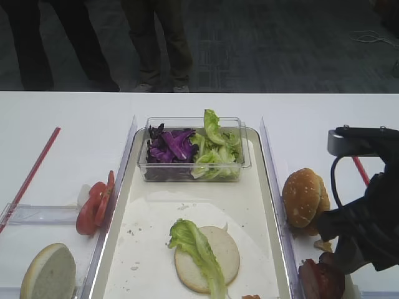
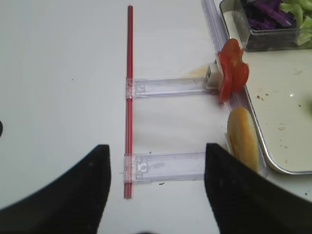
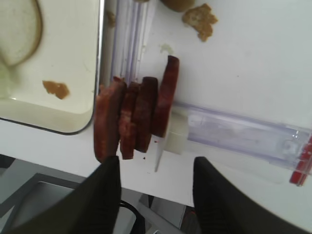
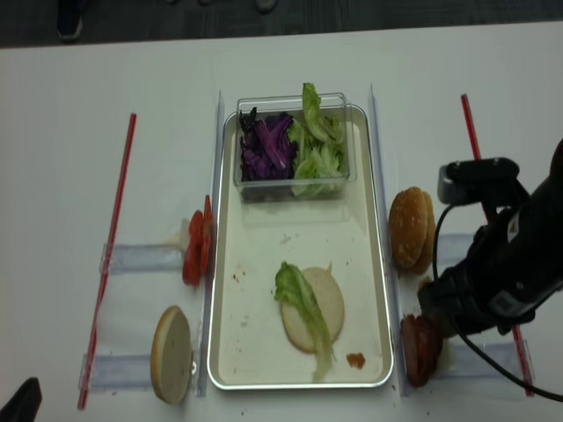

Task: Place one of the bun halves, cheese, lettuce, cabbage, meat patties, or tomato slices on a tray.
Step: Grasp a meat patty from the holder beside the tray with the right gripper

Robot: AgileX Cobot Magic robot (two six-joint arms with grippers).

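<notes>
A pale bun half (image 1: 215, 252) lies flat on the tray (image 1: 142, 215) with a lettuce leaf (image 1: 196, 244) draped over it. Several meat patties (image 3: 136, 114) stand on edge in a clear holder just right of the tray's near corner. My right gripper (image 3: 157, 163) hangs open and empty just short of them, its left finger (image 3: 105, 195) close under the nearest patty. My left gripper (image 2: 153, 151) is open over bare table left of the tray, near a bun half (image 2: 242, 136) and tomato slices (image 2: 231, 70). Cabbage (image 1: 169, 144) and more lettuce fill a clear tub.
The clear tub (image 1: 187, 169) sits at the tray's far end. A seeded bun (image 1: 303, 198) stands right of the tray, beyond the patties. Clear holders (image 2: 165, 87) and a red rod (image 2: 129, 97) lie to the left. A crumb (image 3: 56, 88) lies on the tray and a bread scrap (image 3: 200, 19) on the table.
</notes>
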